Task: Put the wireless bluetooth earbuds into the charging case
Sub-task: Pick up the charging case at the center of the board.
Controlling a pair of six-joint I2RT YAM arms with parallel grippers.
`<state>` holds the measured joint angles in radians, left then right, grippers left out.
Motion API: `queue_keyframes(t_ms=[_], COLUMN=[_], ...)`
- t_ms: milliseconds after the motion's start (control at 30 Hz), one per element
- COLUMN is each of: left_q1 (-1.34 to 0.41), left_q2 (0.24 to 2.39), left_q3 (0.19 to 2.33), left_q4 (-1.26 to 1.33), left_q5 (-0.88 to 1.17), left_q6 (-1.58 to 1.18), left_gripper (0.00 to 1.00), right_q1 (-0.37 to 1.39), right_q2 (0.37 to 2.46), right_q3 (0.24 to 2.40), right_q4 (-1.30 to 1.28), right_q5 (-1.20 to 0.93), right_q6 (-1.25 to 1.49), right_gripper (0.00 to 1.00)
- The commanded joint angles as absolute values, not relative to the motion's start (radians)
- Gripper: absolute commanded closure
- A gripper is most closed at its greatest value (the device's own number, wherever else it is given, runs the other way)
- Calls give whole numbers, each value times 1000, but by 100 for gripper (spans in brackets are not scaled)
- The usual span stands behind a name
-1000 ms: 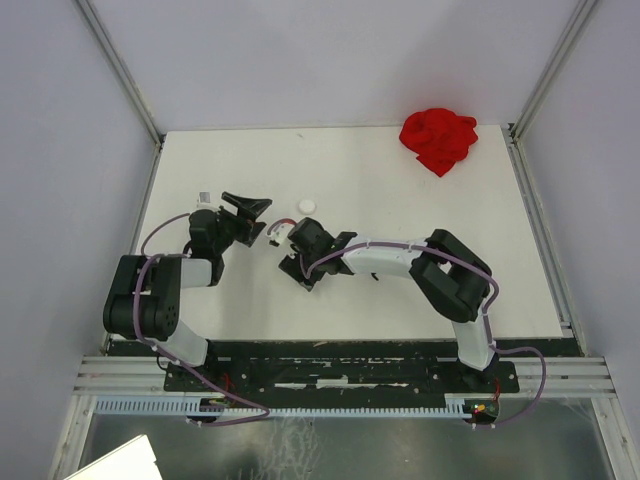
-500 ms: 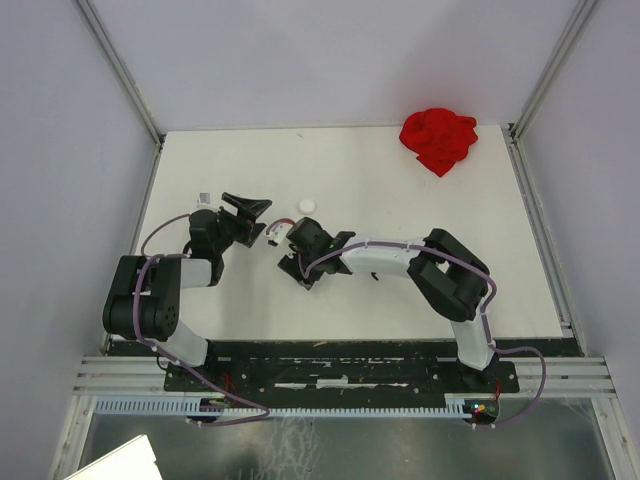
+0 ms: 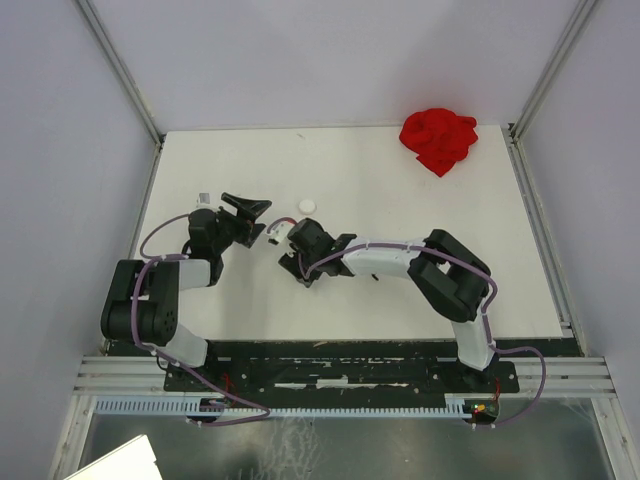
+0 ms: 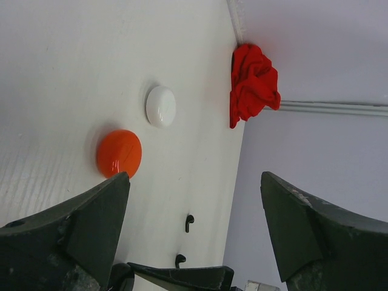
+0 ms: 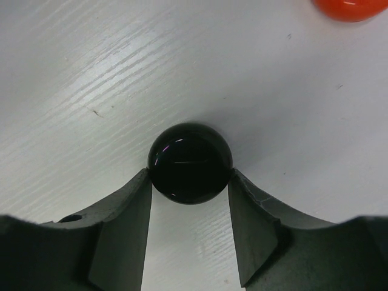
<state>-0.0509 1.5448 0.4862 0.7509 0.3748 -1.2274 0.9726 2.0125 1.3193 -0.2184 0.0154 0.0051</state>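
In the right wrist view a glossy black round case (image 5: pixel 190 162) lies on the white table, and my right gripper (image 5: pixel 189 174) is shut on it, both fingertips touching its sides. Its lid is closed. My left gripper (image 4: pixel 195 182) hangs open over the table with nothing between its fingers. Past it lie two tiny black comma-shaped earbuds (image 4: pixel 189 222), the second one (image 4: pixel 179 260) nearer. A red round case (image 4: pixel 119 153) and a white round case (image 4: pixel 160 106) sit further on. From above, the left gripper (image 3: pixel 250 220) and right gripper (image 3: pixel 290 256) stand close together, left of centre.
A crumpled red cloth (image 3: pixel 438 140) lies in the far right corner by the wall. A small grey-white fitting on the left gripper (image 3: pixel 203 197) sits near the table's left edge. The white round case (image 3: pixel 306 206) lies just beyond both grippers. The red case's edge (image 5: pixel 348 7) shows in the right wrist view.
The right gripper's jaws have narrowed onto the black round case. Both arms have hardly shifted in the top view.
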Motion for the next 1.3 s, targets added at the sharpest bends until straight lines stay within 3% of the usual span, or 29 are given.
queue_keyframes(t_ms=[0, 400, 767, 1267], left_q1=[-44, -117, -291, -345], left_q2=[1499, 1538, 1644, 1693], left_q3=[534, 623, 791, 870], left_q4=[730, 697, 696, 699], left_q5=[386, 452, 513, 569], left_q6=[-1157, -1163, -1152, -1106], left_gripper=[7, 10, 17, 24], right_q1=[966, 847, 693, 574], right_q2=[1924, 1695, 1572, 1576], right_q3=[1244, 1039, 1007, 1043], right_q4=[-55, 210, 232, 201], right_q5=[92, 21, -155, -337], right_q6=[21, 3, -5, 53], right_gripper=[70, 71, 71, 72])
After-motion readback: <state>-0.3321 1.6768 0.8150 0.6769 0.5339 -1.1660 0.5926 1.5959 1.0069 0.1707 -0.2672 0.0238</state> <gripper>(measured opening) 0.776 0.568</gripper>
